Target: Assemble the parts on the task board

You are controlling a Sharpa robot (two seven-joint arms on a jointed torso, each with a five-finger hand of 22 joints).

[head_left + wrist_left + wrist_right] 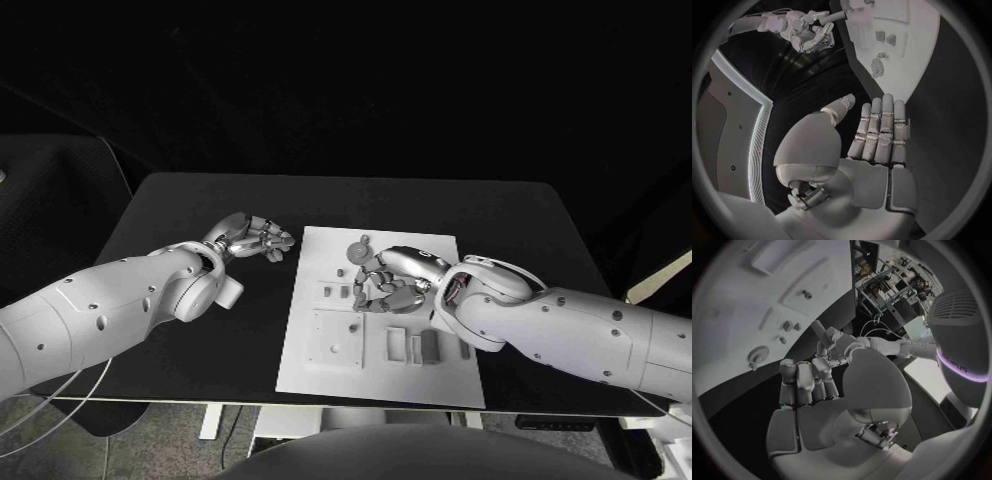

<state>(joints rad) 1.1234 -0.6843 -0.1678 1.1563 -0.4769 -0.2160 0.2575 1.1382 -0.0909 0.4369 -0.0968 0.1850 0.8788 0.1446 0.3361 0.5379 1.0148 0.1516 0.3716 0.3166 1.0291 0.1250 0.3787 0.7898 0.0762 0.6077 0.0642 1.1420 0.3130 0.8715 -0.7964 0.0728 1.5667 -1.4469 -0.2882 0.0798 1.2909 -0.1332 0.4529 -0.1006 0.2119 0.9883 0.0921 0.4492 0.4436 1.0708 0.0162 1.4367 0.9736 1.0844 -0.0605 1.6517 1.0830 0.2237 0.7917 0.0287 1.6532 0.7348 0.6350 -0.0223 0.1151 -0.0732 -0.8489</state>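
Observation:
The white task board lies in the middle of the black table. A round toothed part sits near its far end, small grey pieces near its left edge and rectangular blocks nearer me. My right hand hovers over the board's middle with its fingers half bent; a grey rod is held between them. My left hand is off the board's far left corner, above the table, and holds nothing. In the left wrist view its fingers are straight and side by side, the thumb apart.
The table stretches dark and bare round the board. The right wrist view shows the toothed part, two small pieces and a peg on the board beyond my right hand.

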